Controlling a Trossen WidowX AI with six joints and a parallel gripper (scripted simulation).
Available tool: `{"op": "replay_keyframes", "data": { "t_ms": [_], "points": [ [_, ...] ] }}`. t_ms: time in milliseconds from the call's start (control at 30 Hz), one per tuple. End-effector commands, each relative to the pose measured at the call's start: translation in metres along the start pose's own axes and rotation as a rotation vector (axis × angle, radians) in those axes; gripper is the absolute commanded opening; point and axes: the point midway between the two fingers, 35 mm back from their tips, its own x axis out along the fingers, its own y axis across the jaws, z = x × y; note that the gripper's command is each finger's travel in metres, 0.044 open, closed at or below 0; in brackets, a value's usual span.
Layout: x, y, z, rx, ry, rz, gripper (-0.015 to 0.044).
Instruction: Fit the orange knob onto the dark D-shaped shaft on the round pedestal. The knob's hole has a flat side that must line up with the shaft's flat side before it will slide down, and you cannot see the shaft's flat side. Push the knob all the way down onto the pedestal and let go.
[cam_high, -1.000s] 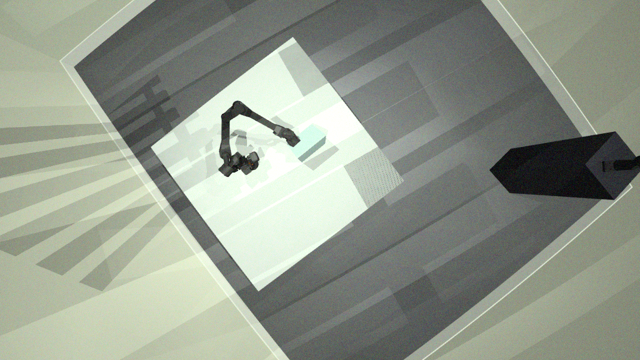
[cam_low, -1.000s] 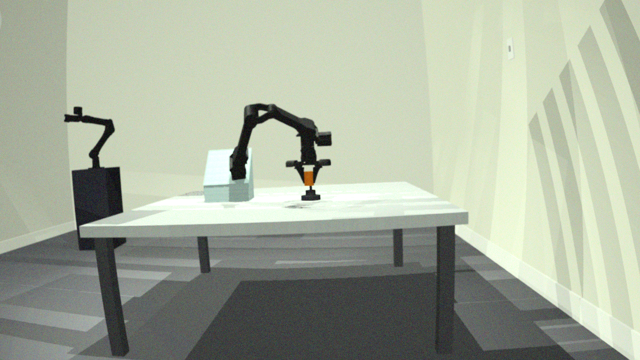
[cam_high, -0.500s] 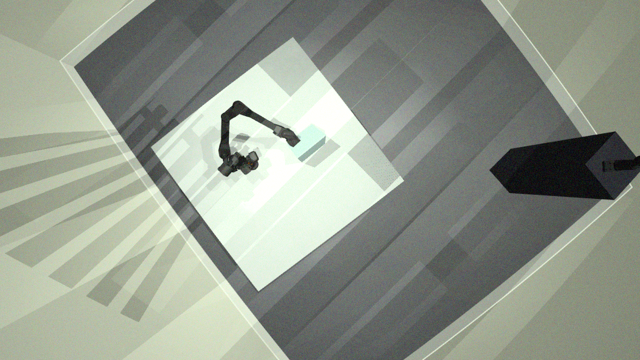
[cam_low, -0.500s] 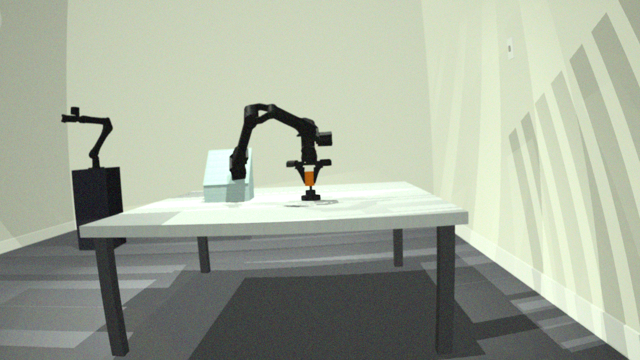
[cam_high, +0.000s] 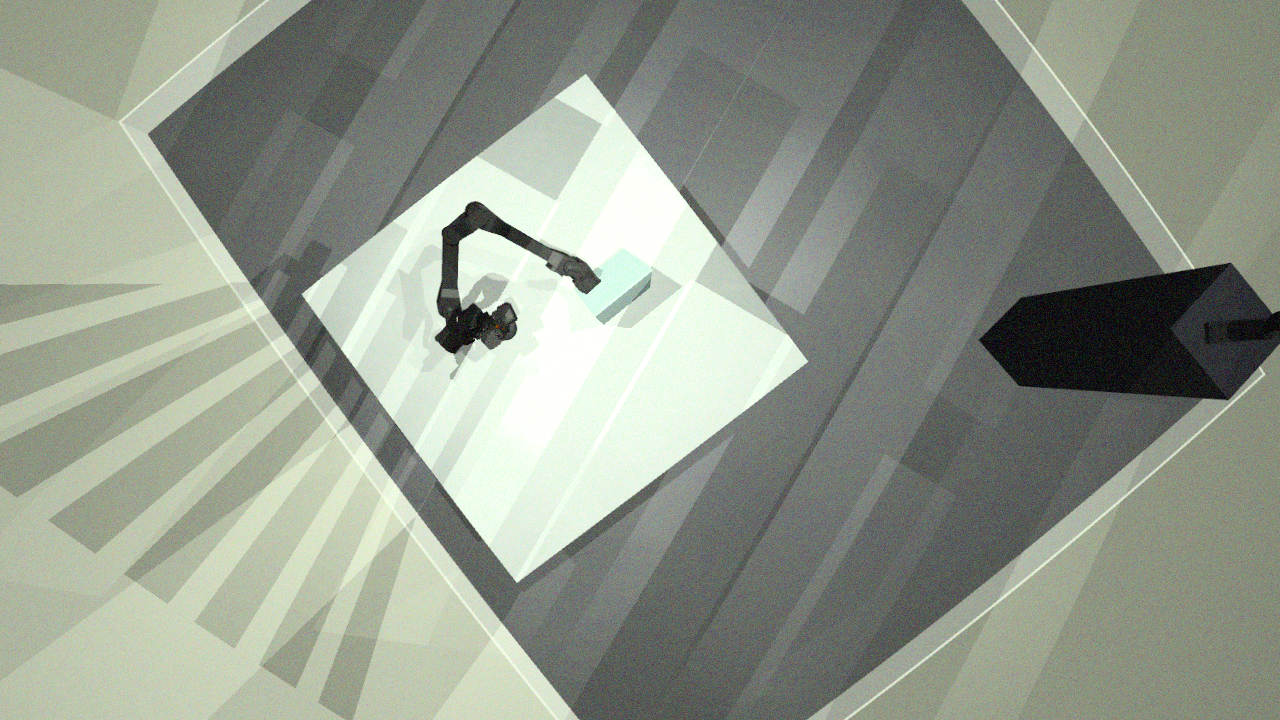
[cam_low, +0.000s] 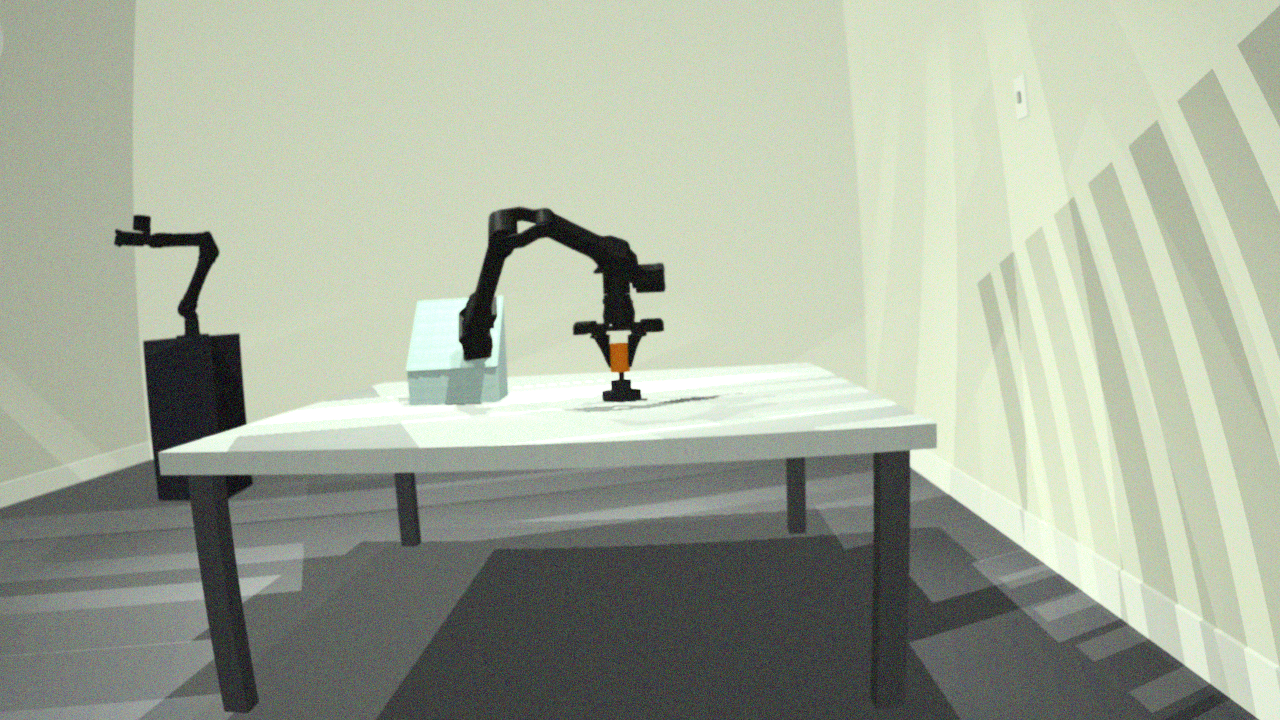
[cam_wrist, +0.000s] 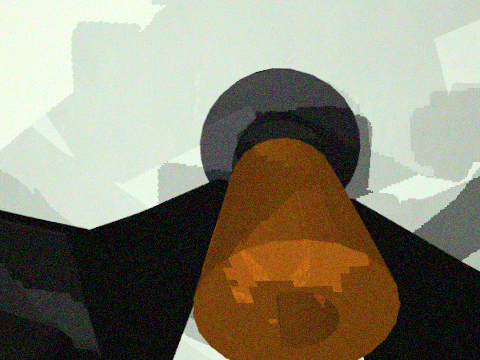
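My gripper (cam_low: 619, 361) (cam_wrist: 283, 200) is shut on the orange knob (cam_low: 619, 354) (cam_wrist: 292, 200), which stands upright between the fingers. The D-shaped hole (cam_wrist: 306, 320) in the knob's top shows in the wrist view, its flat side facing left. The round dark pedestal (cam_low: 621, 393) (cam_wrist: 220, 135) stands on the table directly below the knob. A short length of the dark shaft (cam_low: 621, 377) shows between the knob's lower end and the pedestal, so the knob is not down on the pedestal. The shaft's top and its flat side are hidden. I cannot tell whether the shaft tip is inside the hole.
A pale blue block with a sloping top (cam_high: 622, 277) (cam_low: 454, 385) stands beside the arm's base on the white table (cam_high: 662, 402) (cam_low: 537, 461). A black cabinet (cam_high: 1100, 340) (cam_low: 183, 394) carrying another arm stands away from the table.
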Motion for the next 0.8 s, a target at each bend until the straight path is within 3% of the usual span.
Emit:
{"op": "replay_keyframes", "data": {
  "t_ms": [0, 267, 767],
  "points": [
    [-0.0042, 0.0002, 0.0018, 0.001, 0.000, -0.005, 0.0000],
    [-0.0029, 0.0033, 0.0040, -0.208, 0.000, -0.005, 0.0000],
    [-0.0035, 0.0033, 0.0029, -0.208, 0.000, -0.005, 0.0000]
  ]
}}
